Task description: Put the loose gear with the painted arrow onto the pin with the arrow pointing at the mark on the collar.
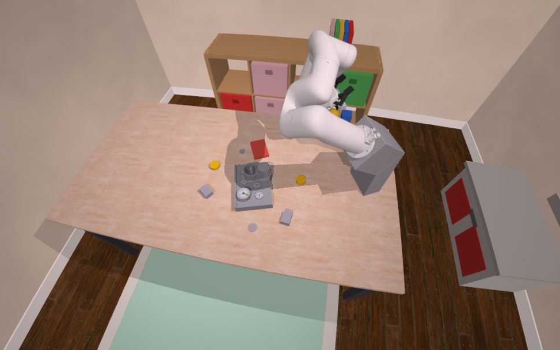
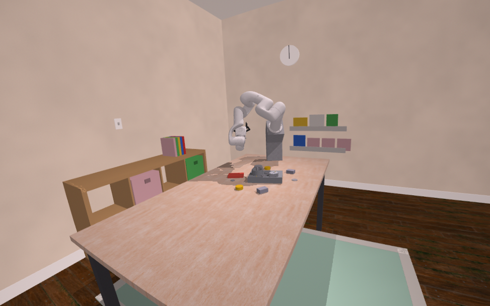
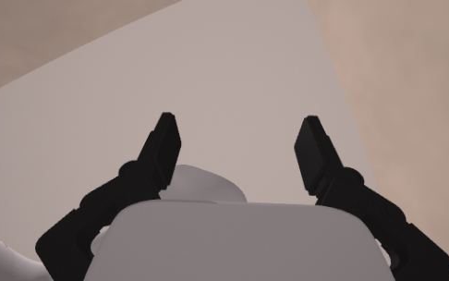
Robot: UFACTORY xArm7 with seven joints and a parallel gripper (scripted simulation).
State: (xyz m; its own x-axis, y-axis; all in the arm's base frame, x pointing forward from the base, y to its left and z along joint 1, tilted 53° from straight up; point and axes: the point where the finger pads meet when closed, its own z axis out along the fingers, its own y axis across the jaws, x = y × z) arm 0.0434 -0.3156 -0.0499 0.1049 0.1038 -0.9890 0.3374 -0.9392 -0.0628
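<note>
The grey timing case (image 1: 254, 207) (image 2: 265, 180) lies on the table. A pale toothed gear (image 1: 240, 195) (image 2: 273, 173) with a small yellow mark is at its front left corner in the top view; I cannot tell whether this is the loose gear or whether the mark is its arrow. A smaller pale gear is beside it. A dark round part (image 1: 250, 168) and a raised dark gear (image 1: 264, 168) stand at the shaded back. The pin and the collar mark cannot be made out. My gripper (image 1: 345, 85) (image 3: 237, 129) is open and empty, high up and far from the case, its fingers pointing upward.
Around the case are a red block (image 1: 259, 149) (image 2: 235, 175), yellow discs (image 1: 214, 165) (image 1: 300, 179), grey blocks (image 1: 205, 191) (image 1: 286, 216) and grey discs (image 1: 242, 151) (image 1: 252, 227). A shelf unit (image 1: 251, 46) stands behind the table.
</note>
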